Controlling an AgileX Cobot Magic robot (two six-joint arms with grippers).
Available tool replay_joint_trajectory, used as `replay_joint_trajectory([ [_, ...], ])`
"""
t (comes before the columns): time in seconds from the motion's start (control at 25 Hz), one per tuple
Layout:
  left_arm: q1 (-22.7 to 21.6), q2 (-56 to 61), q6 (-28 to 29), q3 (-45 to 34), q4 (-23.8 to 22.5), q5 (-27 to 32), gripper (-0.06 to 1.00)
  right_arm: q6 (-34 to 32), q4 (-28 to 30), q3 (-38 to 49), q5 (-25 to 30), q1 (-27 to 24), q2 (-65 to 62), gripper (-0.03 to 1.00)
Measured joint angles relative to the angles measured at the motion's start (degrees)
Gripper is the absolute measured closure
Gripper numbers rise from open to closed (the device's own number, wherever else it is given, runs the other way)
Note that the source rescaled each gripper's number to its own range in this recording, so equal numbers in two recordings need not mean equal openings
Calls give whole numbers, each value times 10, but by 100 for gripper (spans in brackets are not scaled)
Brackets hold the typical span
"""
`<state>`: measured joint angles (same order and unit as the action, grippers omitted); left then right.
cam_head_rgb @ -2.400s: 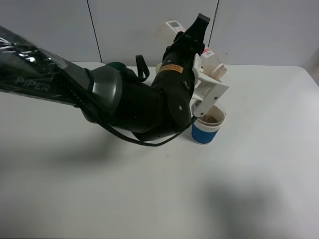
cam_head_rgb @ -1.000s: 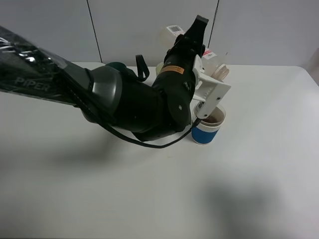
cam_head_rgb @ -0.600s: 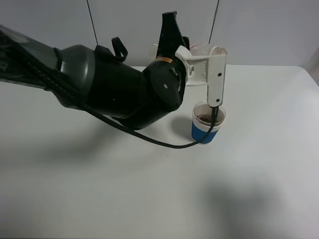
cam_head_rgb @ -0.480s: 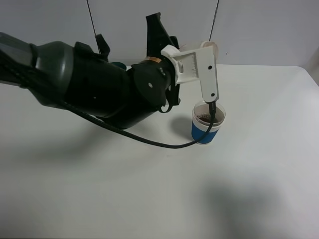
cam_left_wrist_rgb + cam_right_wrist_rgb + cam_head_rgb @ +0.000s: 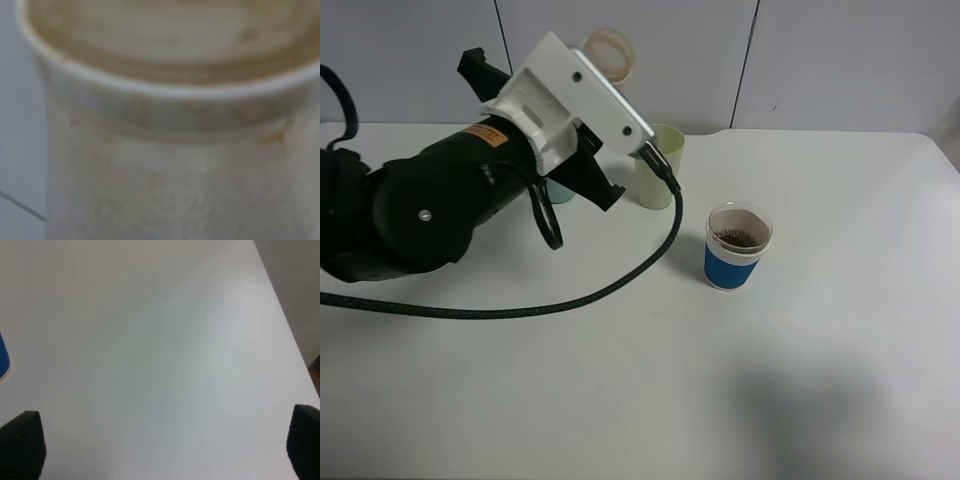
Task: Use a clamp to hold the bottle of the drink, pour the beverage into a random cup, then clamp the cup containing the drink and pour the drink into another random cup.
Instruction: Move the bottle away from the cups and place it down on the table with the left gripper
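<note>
My left gripper [image 5: 590,66] is shut on the drink bottle [image 5: 610,52], held upright and high over the table's back left; only its open mouth shows above the white wrist mount. The left wrist view is filled by the blurred bottle [image 5: 170,150]. A blue cup with a white rim [image 5: 737,246] stands right of centre with brown drink in it. A pale green cup [image 5: 661,166] stands behind it, to its left. My right gripper [image 5: 162,445] is open and empty over bare table, with the blue cup's edge [image 5: 2,360] at the side of its view.
A teal cup [image 5: 560,190] is mostly hidden behind my left arm. A black cable [image 5: 620,280] loops from the arm over the table [image 5: 720,380]. The table's right edge [image 5: 285,325] shows in the right wrist view.
My left arm has swung left, away from the blue cup, turning the bottle from tilted over the cup to upright. The pale green cup has come into view.
</note>
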<state>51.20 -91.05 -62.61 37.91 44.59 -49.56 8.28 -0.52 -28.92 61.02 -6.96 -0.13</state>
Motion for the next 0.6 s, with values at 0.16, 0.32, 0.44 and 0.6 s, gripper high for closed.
replay_joint_trajectory([
  [0.16,-20,37,84,-44,-32,1,90,0,0,0,0,0,0,7],
  [0.32,-54,75,164,-94,-76,26,90,0,0,0,0,0,0,7],
  [0.44,-79,89,231,-116,-135,69,90,0,0,0,0,0,0,7],
  [0.6,-130,94,372,-129,-246,127,90,0,0,0,0,0,0,7],
])
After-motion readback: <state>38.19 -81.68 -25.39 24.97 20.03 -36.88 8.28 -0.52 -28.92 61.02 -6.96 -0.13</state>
